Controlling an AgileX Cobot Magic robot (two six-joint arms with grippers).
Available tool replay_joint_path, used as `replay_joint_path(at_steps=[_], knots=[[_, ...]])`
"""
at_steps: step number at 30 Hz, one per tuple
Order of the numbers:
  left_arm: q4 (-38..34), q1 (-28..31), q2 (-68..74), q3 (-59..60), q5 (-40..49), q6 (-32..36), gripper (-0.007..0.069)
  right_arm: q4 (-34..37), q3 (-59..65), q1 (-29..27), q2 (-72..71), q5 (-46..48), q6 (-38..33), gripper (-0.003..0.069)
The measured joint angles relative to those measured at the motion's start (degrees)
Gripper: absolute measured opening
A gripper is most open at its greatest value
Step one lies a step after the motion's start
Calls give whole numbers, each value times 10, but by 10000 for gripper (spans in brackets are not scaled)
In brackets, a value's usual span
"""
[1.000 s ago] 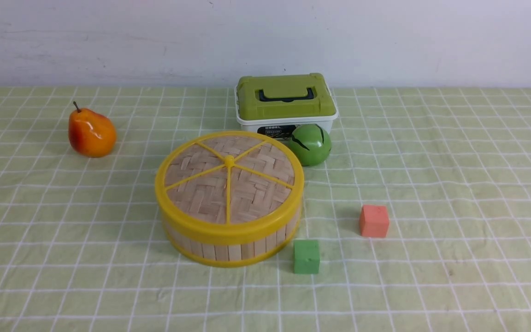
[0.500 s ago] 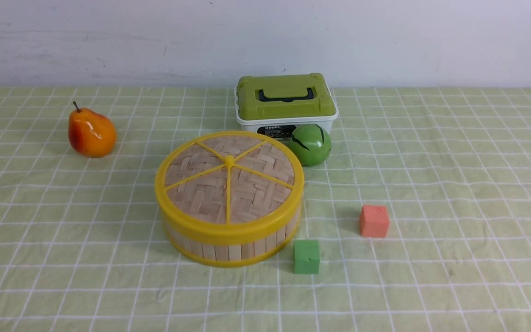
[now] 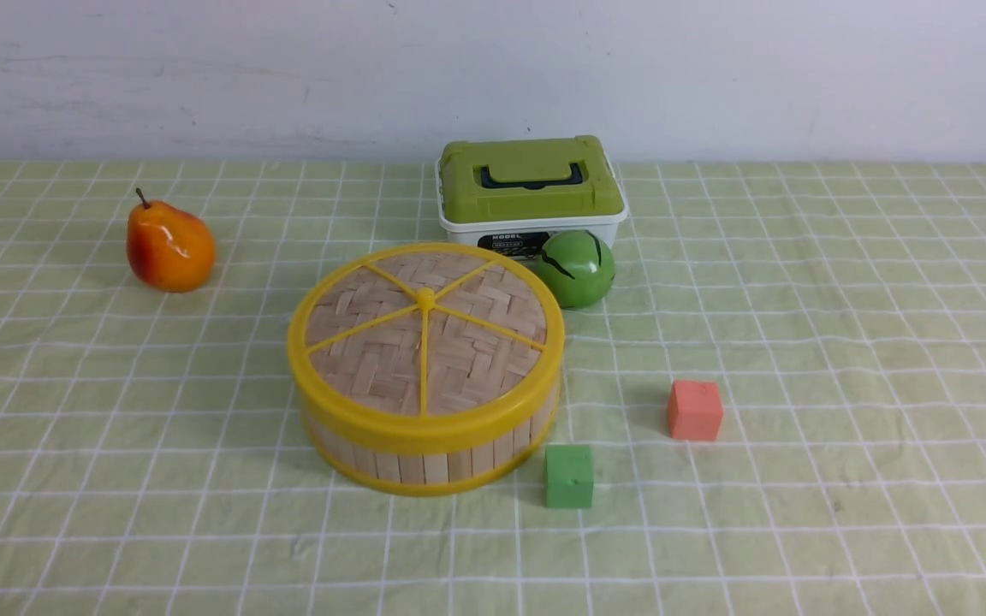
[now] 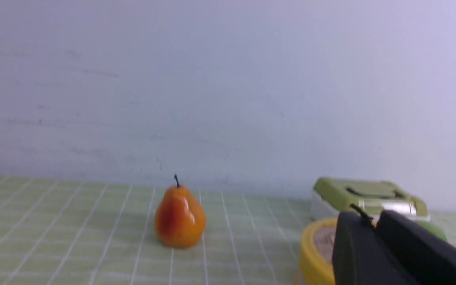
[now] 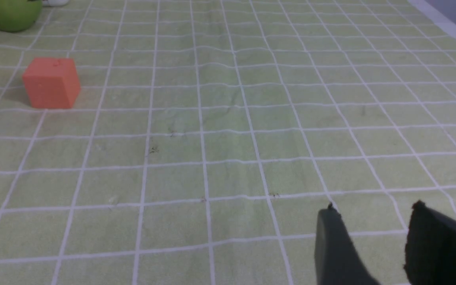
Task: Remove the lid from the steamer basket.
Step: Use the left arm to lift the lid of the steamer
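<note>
The lid (image 3: 424, 338), woven bamboo with a yellow rim, five spokes and a centre knob, sits on the steamer basket (image 3: 429, 462) at the middle of the table. Neither gripper shows in the front view. In the left wrist view my left gripper (image 4: 372, 217) is shut and empty, above the table, with the lid's yellow rim (image 4: 311, 253) partly hidden behind it. In the right wrist view my right gripper (image 5: 374, 209) is open and empty over bare cloth, far from the basket.
A white box with a green lid (image 3: 530, 192) and a green ball (image 3: 577, 268) stand just behind the basket. A green cube (image 3: 569, 476) and an orange cube (image 3: 694, 410) lie to its right. An orange pear (image 3: 169, 246) stands at the left.
</note>
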Motion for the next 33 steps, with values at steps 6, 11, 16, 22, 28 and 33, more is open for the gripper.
replay_joint_path(at_steps=[6, 11, 16, 22, 28, 33], knots=[[-9, 0, 0, 0, -61, -36, 75, 0, 0, 0, 0, 0, 0, 241], [-29, 0, 0, -13, -97, -199, 48, 0, 0, 0, 0, 0, 0, 241], [-15, 0, 34, -116, -4, -194, -13, 0, 0, 0, 0, 0, 0, 241], [-8, 0, 199, -281, 98, -115, -13, 0, 0, 0, 0, 0, 0, 241], [-6, 0, 328, -313, 123, -99, -13, 0, 0, 0, 0, 0, 0, 241], [-7, 0, 471, -380, 224, -115, -13, 0, 0, 0, 0, 0, 0, 241]])
